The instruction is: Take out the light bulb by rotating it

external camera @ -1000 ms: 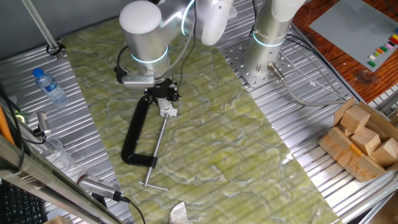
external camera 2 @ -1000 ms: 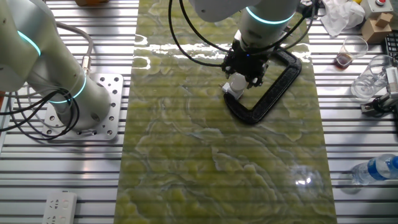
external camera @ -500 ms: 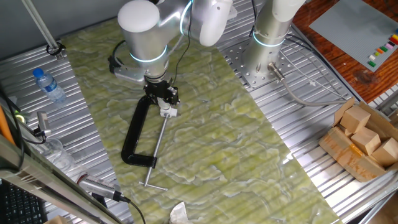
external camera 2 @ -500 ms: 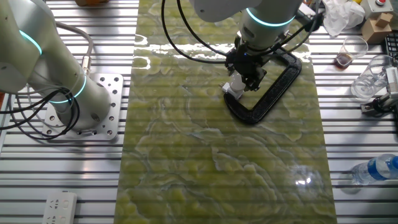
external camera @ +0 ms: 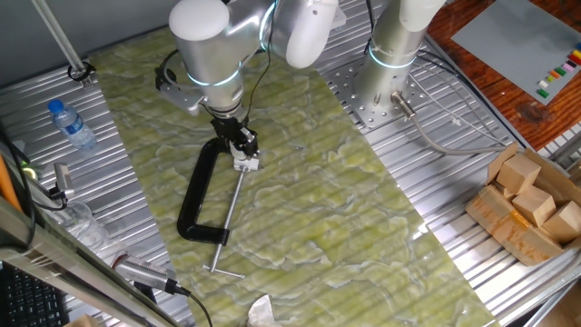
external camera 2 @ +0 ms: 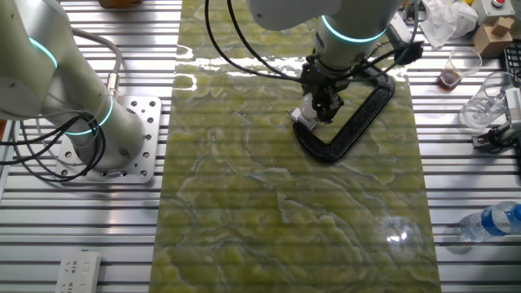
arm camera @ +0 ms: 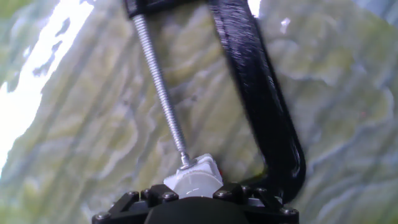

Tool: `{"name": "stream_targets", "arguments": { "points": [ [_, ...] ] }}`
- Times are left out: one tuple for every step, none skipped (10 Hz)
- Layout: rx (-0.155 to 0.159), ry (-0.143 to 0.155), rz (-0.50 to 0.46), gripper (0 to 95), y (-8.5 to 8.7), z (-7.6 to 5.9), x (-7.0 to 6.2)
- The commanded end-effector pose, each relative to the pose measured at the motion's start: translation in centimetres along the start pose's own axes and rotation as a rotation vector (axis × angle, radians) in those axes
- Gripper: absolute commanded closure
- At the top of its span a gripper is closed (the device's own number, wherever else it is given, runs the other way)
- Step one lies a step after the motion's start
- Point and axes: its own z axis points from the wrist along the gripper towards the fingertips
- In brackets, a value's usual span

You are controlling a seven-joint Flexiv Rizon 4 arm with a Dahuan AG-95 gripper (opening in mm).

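Hand view shows the light bulb [arm camera: 191,182] sitting in its white socket [arm camera: 208,167], pinned by the screw of the black C-clamp [arm camera: 261,93] on the tabletop [external camera: 309,218]. The end effector [external camera: 241,145] is down over the bulb, but whether it is clenched I cannot tell. Turning well likely means staying centred on the bulb's axis, gripping lightly, and not dragging the clamp. A clear cup [external camera 2: 460,65] holds a brown residue; the bottle [external camera: 71,123] looks nearly empty.
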Motion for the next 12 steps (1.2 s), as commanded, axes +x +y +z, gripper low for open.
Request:
{"name": "stream_targets", "arguments": {
  "points": [
    [-0.006,-0.005,0.088,38.0,0.02,0.04,0.01],
    [-0.005,-0.008,0.09,38.0,0.0,0.07,0.01],
    [-0.004,-0.01,0.093,38.0,-0.01,0.11,0.01],
    [-0.004,-0.011,0.092,57.0,-0.04,0.17,0.01],
    [-0.003,-0.012,0.091,57.0,-0.08,0.21,0.02],
    [-0.002,-0.013,0.091,57.0,-0.11,0.22,0.01],
    [-0.001,-0.013,0.091,57.0,-0.14,0.23,0.01],
    [-0.001,-0.013,0.089,57.0,-0.22,0.19,0.01],
    [-0.001,-0.013,0.085,57.0,-0.24,0.19,0.01],
    [-0.001,-0.013,0.084,57.0,-0.25,0.21,0.01],
    [0.001,-0.013,0.08,57.0,-0.25,0.23,0.01],
    [0.012,-0.008,0.047,76.0,-0.25,0.25,0.01]
  ]
}}
